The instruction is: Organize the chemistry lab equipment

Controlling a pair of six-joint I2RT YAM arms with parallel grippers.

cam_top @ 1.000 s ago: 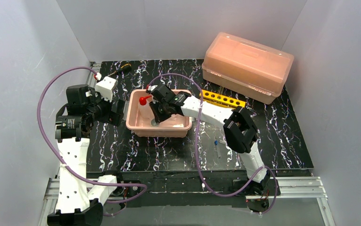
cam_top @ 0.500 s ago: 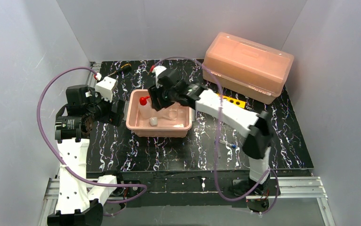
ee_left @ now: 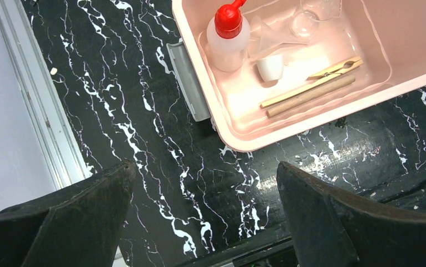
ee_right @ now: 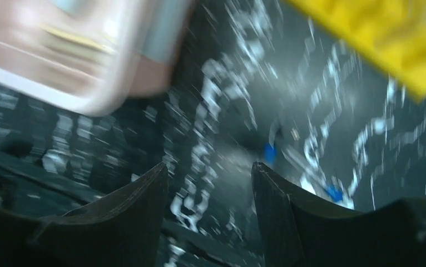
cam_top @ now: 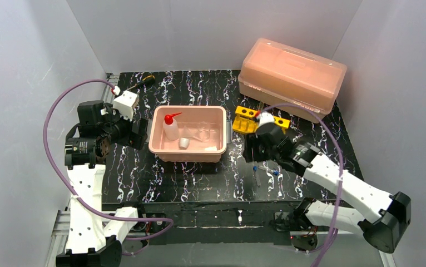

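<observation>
**Right gripper empty above two tubes; most of the kit sits in the pink tray**

The right gripper (ee_right: 209, 167) is parted about halfway with nothing between its fingers. Its wrist view is smeared by blur, so only rough shapes show. Seen from above, the right gripper (cam_top: 253, 151) hangs lower right of centre, over the black marbled tabletop (cam_top: 199, 178).

Just below it lie two blue-capped clear tubes (cam_top: 256, 173), side by side on the table. In the blurred wrist view only their blue caps (ee_right: 270, 153) can be picked out.

The yellow holed rack (cam_top: 245, 118) stands just above the gripper. The right arm covers its middle, so its holes cannot be counted. In the wrist view it is a yellow wedge (ee_right: 389, 39) cut off at the upper right corner.

The left gripper (ee_left: 204, 167) is spread fully wide and holds nothing. It sits at the left of the overhead view (cam_top: 138, 132), beside the pink tray (cam_top: 216, 149).

In the tray are:
- one small white squeeze bottle with red nozzle (ee_left: 228, 36), standing upright
- one tiny white cup (ee_left: 270, 68), near the bottle
- a wooden clamp and a wooden stick, lying together
- a clear glass beaker (ee_left: 305, 22), whose outline nearly vanishes against the pink floor

The big pink lidded box (cam_top: 291, 78) sits closed at the upper right, well apart from the tray.
</observation>
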